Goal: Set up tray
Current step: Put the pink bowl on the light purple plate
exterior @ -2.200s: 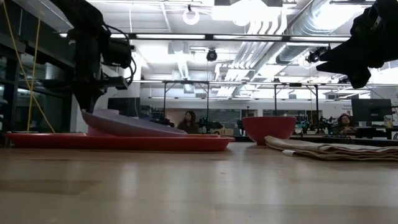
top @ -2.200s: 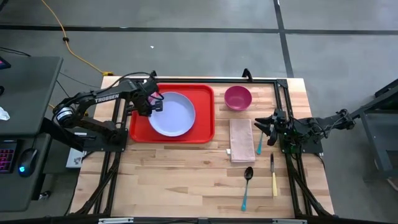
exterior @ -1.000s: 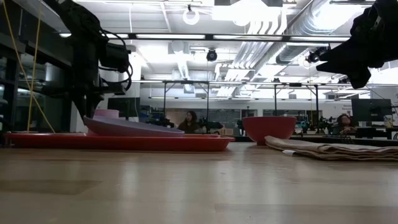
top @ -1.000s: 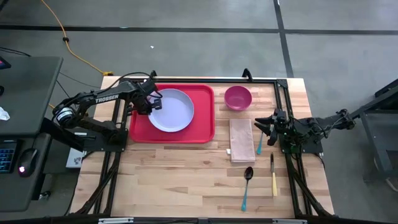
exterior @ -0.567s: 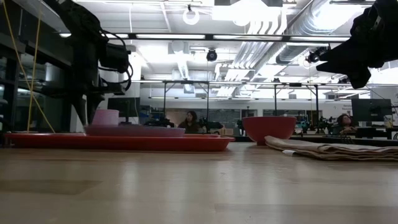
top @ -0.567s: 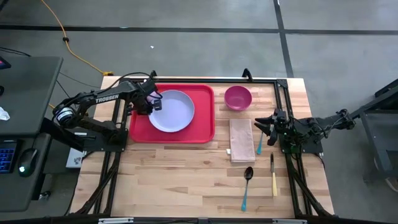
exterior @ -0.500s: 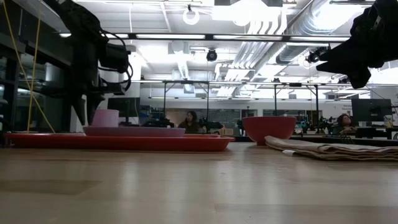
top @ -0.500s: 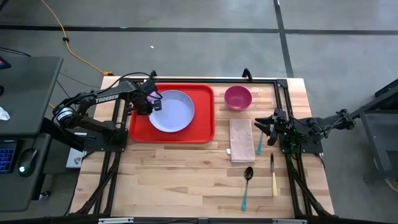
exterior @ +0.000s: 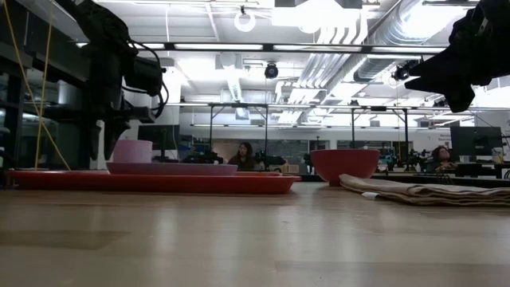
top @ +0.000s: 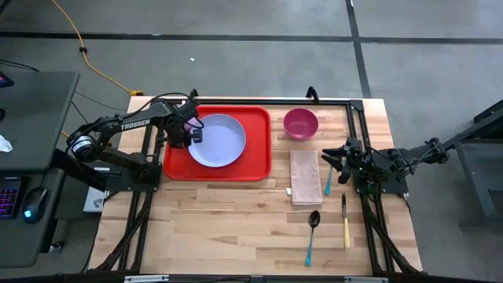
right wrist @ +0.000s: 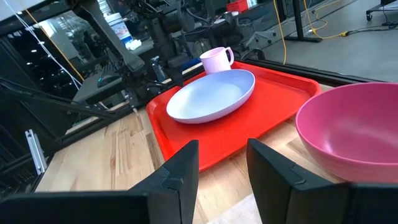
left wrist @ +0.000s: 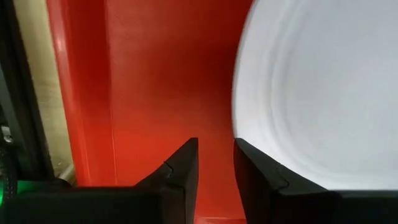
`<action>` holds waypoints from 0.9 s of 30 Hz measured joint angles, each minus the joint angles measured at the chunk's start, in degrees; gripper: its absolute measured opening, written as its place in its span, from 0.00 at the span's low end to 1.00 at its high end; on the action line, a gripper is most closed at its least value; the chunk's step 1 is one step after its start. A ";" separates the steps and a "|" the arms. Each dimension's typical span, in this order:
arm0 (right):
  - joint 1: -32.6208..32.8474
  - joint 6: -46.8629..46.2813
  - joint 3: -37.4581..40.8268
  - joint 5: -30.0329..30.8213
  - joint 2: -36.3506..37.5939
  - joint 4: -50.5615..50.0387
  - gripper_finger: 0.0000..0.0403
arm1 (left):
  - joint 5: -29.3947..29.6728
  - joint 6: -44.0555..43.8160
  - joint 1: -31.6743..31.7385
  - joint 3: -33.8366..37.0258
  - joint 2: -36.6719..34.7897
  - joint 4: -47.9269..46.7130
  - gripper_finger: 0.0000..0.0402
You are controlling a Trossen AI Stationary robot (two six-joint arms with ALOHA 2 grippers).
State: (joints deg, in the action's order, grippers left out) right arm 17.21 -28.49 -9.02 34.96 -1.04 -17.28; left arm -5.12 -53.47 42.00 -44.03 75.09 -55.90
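Tray (top: 256, 157) holds one plate (top: 218, 141), one cup (right wrist: 216, 59).

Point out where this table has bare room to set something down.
The wooden table is bare along its near half, left of the teal-handled spoon. The red plastic tray is mostly filled by the lavender plate. The beige folded napkin and magenta bowl crowd the right.

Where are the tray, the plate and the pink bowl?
tray (top: 255, 141): high view, bare red floor right of the plate.
plate (top: 218, 141): high view, centre of its lavender face.
pink bowl (top: 300, 123): high view, middle of its hollow.
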 joint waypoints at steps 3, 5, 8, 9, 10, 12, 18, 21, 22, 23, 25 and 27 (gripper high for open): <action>0.01 0.00 0.00 0.00 0.00 0.00 0.28 | -0.68 0.26 0.00 0.00 -0.13 -0.01 0.32; 0.01 0.00 0.00 0.00 0.00 0.00 0.28 | -0.96 -0.72 0.00 -0.06 -0.96 -0.04 0.31; 0.01 0.00 0.00 0.02 0.00 0.00 0.28 | -1.54 -1.29 0.00 -1.10 -3.20 -0.35 0.31; 0.02 0.00 0.00 0.00 0.00 0.00 0.28 | -1.54 -1.25 0.00 -1.67 -4.32 -0.48 0.30; 0.02 0.00 0.00 0.00 0.00 0.00 0.28 | -1.46 -1.15 0.00 -2.20 -5.59 -0.39 0.30; 0.02 0.00 0.00 0.02 -0.02 -0.02 0.28 | -0.58 -0.99 -0.02 -3.39 -8.52 -0.44 0.31; 0.00 0.25 0.00 0.11 0.00 -0.02 0.28 | 1.15 -0.81 0.00 -6.59 -18.77 -0.27 0.30; 0.00 0.31 -0.02 1.04 0.00 -0.04 0.28 | 1.46 -0.81 0.00 -7.67 -24.18 -0.08 0.30; 0.02 0.33 0.00 1.38 -0.02 -0.03 0.28 | 1.54 -0.79 0.00 -7.89 -25.93 0.08 0.29; 0.01 0.37 0.00 1.71 0.00 -0.04 0.28 | 1.61 -0.79 0.00 -8.08 -27.68 0.37 0.29; 0.00 0.46 0.00 1.89 -0.01 -0.03 0.28 | 1.65 -0.79 0.00 -8.29 -31.09 0.90 0.29; 0.02 0.46 -0.02 1.90 0.00 -0.04 0.28 | 1.65 -0.79 0.00 -8.33 -34.49 1.36 0.29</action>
State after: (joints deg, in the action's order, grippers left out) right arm 17.23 -28.03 -9.04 36.86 -1.04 -17.32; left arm -3.46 -54.26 42.00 -52.36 40.60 -54.54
